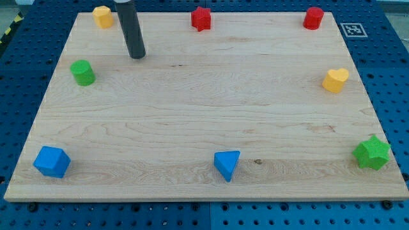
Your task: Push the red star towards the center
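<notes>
The push has not begun, I judge. Far from the surface [192, 108] centre, the red star [200, 18] sits at the view's top edge. My tip [137, 56], a bare rod end effector gripping nothing, stands left of the star; it must pass behind it.

The red star [200, 18] is sitting at the top middle of the surface [204, 108], with my tip [137, 56] standing to its lower left.
</notes>
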Controlling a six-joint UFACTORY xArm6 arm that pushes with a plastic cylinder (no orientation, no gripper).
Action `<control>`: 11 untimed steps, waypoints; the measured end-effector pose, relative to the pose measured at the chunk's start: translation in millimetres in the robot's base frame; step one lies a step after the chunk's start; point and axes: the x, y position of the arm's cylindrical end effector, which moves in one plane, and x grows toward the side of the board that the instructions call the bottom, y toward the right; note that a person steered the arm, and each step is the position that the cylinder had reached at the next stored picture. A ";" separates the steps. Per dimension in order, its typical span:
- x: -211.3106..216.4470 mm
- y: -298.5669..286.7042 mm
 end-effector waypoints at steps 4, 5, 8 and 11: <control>-128.5 20.0; -129.1 64.8; -127.6 116.1; -109.2 159.0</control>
